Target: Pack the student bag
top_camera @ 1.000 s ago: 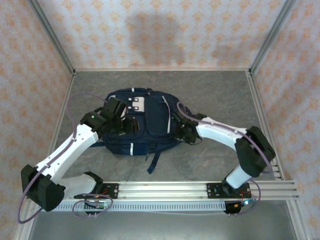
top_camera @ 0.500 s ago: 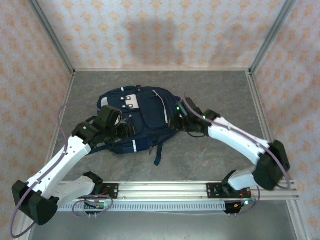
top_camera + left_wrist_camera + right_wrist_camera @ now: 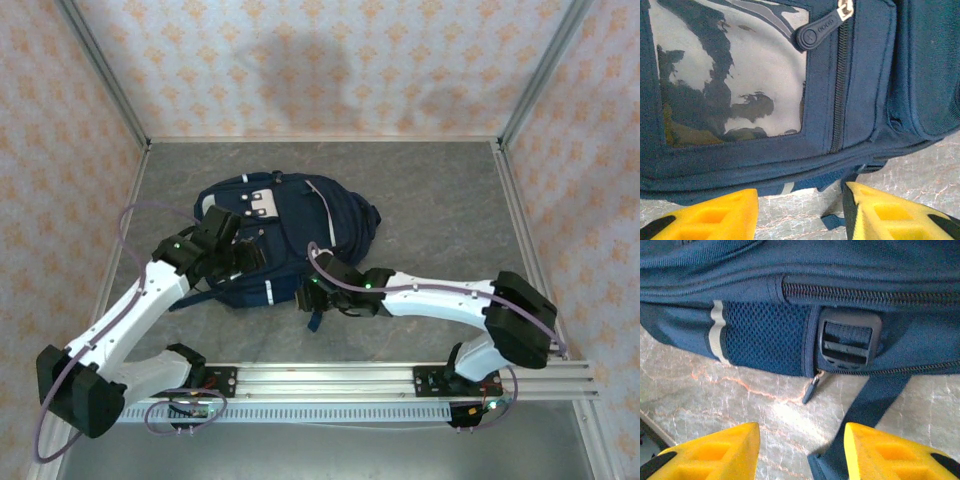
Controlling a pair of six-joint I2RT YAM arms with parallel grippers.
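The student bag (image 3: 300, 225), a navy backpack with white stripes, lies flat on the grey table (image 3: 440, 190). My left gripper (image 3: 243, 260) hovers at the bag's near-left edge, open, with bare table between its yellow fingers (image 3: 715, 216). In the left wrist view (image 3: 800, 215) it faces a clear window pocket (image 3: 730, 70) and a zip pull (image 3: 822, 30). My right gripper (image 3: 314, 296) is at the bag's near edge, open and empty. The right wrist view (image 3: 800, 452) looks onto a grey buckle (image 3: 850, 340), a small zip pull (image 3: 812, 389), a mesh side pocket (image 3: 765, 337) and a strap (image 3: 875, 405).
A loose strap (image 3: 313, 322) trails from the bag toward the base rail (image 3: 330, 380). Patterned walls close in the back and both sides (image 3: 320, 70). Open grey table lies right of the bag and behind it.
The right arm swung from the bag's right side round to its near edge, and its jaws opened wider. The bag shifted left and back early on. The left gripper moved only slightly.
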